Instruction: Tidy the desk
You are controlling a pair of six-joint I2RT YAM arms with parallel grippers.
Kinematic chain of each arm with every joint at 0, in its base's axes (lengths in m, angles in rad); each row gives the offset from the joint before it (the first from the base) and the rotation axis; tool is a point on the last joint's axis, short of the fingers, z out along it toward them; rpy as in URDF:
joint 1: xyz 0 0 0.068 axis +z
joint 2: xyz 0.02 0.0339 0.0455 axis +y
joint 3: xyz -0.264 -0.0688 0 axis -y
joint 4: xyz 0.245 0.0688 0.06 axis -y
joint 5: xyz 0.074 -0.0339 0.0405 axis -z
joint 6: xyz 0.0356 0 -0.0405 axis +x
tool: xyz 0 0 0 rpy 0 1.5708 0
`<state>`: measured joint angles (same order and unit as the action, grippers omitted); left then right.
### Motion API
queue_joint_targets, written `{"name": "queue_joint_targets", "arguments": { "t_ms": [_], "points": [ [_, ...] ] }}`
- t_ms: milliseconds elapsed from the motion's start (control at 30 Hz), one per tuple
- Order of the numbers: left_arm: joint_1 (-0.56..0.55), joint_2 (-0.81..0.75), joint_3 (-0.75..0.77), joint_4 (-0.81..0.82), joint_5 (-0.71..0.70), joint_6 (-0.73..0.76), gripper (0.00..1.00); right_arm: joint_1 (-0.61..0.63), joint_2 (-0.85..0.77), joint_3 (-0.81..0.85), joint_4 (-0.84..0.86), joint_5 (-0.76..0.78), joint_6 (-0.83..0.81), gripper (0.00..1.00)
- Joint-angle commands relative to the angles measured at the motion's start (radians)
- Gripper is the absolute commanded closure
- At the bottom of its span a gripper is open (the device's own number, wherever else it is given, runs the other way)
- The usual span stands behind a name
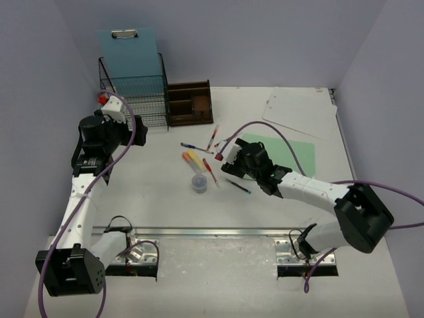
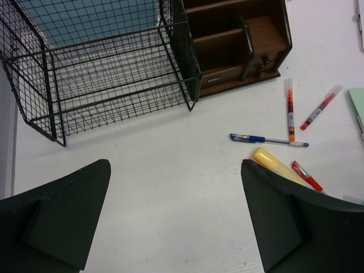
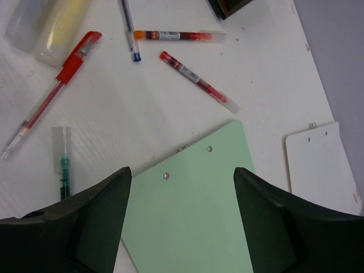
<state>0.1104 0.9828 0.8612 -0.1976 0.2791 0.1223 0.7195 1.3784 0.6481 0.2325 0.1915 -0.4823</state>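
Observation:
The white desk [image 1: 165, 199] holds several loose pens in its middle: a blue pen [image 1: 194, 147], a yellow highlighter [image 1: 194, 159], a red pen [image 1: 210, 170] and a green pen [image 1: 237, 185]. A green clipboard [image 1: 291, 151] lies flat to their right. My left gripper [image 1: 136, 126] is open and empty above bare desk [image 2: 170, 187] in front of the wire rack [image 2: 108, 68]. My right gripper [image 1: 228, 159] is open and empty, with its fingers [image 3: 102, 210] over the near corner of the green clipboard [image 3: 187, 222].
A black wire rack [image 1: 136, 93] holding a blue clipboard [image 1: 129, 53] stands at the back left. A dark-brown organiser [image 1: 189, 103] is beside it. A white clipboard [image 1: 298, 109] lies at the back right. A small grey cup [image 1: 199, 183] sits near the pens. A metal rail [image 1: 199, 232] runs along the near edge.

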Motion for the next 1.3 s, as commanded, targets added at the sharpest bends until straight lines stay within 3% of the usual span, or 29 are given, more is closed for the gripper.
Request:
{"name": "queue_joint_targets", "arguments": {
  "t_ms": [0, 133, 433, 600, 800, 1167, 1267],
  "points": [
    [0.002, 0.003, 0.010, 0.048, -0.014, -0.013, 0.03, 0.027, 0.106, 0.120, -0.163, 0.192, 0.164, 0.31],
    [0.005, 0.008, 0.007, 0.034, -0.030, -0.009, 0.03, 0.076, 0.222, 0.225, -0.310, 0.268, 0.261, 0.33],
    [0.035, -0.021, -0.015, 0.015, -0.041, 0.013, 0.03, 0.120, 0.442, 0.338, -0.397, 0.416, 0.316, 0.33],
    [0.049, -0.045, -0.041, 0.019, -0.041, 0.029, 0.02, 0.121, 0.467, 0.324, -0.426, 0.433, 0.368, 0.29],
    [0.055, -0.047, -0.041, 0.026, -0.032, 0.022, 0.02, 0.122, 0.534, 0.312, -0.425, 0.489, 0.412, 0.27],
    [0.075, -0.028, -0.029, 0.050, -0.019, 0.012, 0.01, 0.176, 0.645, 0.245, -0.291, 0.661, 0.375, 0.47],
    [0.077, -0.003, -0.013, 0.055, -0.011, -0.004, 0.01, 0.192, 0.639, 0.202, -0.216, 0.700, 0.337, 0.45]
  ]
}}
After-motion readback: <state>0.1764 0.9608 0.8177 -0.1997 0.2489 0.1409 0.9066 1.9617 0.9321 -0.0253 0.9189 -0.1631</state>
